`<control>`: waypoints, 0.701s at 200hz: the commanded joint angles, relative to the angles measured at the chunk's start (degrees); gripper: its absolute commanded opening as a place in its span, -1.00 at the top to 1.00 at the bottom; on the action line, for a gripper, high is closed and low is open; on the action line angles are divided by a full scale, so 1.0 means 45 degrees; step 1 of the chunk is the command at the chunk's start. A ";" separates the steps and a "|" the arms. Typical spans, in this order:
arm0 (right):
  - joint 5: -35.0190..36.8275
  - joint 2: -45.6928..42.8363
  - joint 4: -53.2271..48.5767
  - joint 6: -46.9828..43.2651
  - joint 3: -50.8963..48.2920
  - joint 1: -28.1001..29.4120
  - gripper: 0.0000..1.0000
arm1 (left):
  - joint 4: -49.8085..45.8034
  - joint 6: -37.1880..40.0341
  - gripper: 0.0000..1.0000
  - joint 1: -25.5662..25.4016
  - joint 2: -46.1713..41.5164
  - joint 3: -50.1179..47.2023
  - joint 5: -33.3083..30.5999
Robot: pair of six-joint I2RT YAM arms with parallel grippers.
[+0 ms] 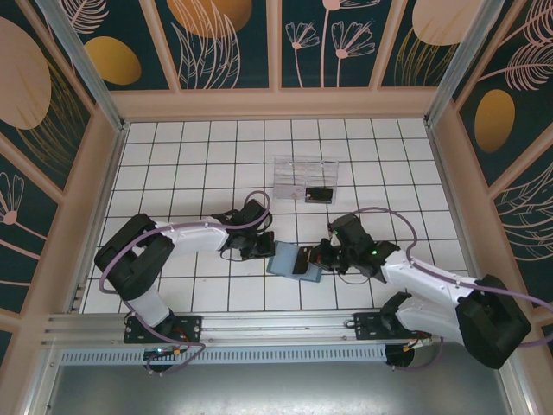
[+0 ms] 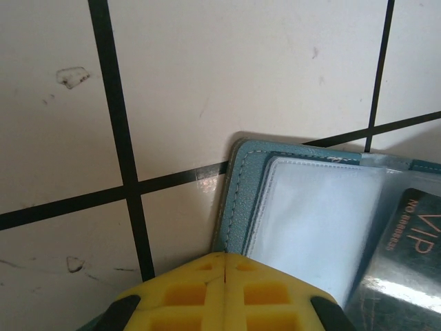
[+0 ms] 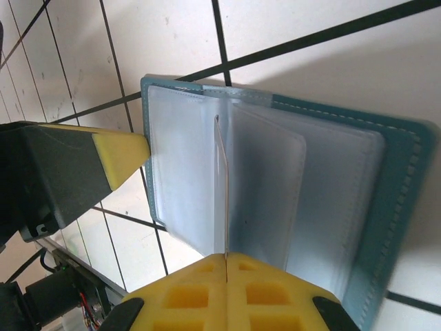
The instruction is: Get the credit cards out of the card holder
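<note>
Card holder [image 1: 282, 259], teal and lying open on the white tiled floor [image 1: 173, 156], sits at lower centre of the overhead view, between the two arms. The left gripper [image 1: 262, 251] meets it from the left with its jaws clenched and empty. In the right wrist view its yellow tip touches the holder's left edge. The right gripper [image 1: 321, 257] reaches in from the right, also clenched. Its yellow fingertips [image 3: 269, 289] close on a thin black card standing edge-on over the clear pockets [image 3: 182, 172]. The black card [image 1: 303, 259] is held up on edge over the holder by the right gripper, and in the left wrist view it shows at the right edge, printed VIP. Above centre stands a clear tray [image 1: 294, 169], well apart from the holder. A second black card [image 1: 320, 195] is at its lower right corner; inside or just beside is unclear.
</note>
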 commanded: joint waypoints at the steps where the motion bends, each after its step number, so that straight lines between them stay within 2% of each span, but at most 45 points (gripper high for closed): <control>1: 0.0607 -0.0732 -0.1669 -0.0217 0.0324 -0.0225 1.00 | -0.0899 0.0255 0.90 -0.0093 0.0381 -0.0102 -0.0609; 32: 0.1136 -0.1194 -0.2332 -0.1164 0.1489 -0.0570 1.00 | -0.1006 0.0287 0.88 -0.0102 -0.0080 0.0107 -0.0638; 71: 0.2701 -0.0731 -0.2278 -0.3947 0.3354 -0.0590 1.00 | -0.1297 0.0354 0.86 -0.0081 -0.0846 0.0546 -0.1033; 140: 0.2735 0.2152 -0.3290 -1.4138 0.6163 -0.0674 1.00 | -0.1368 0.0430 0.83 0.0080 -0.1645 0.0387 -0.1616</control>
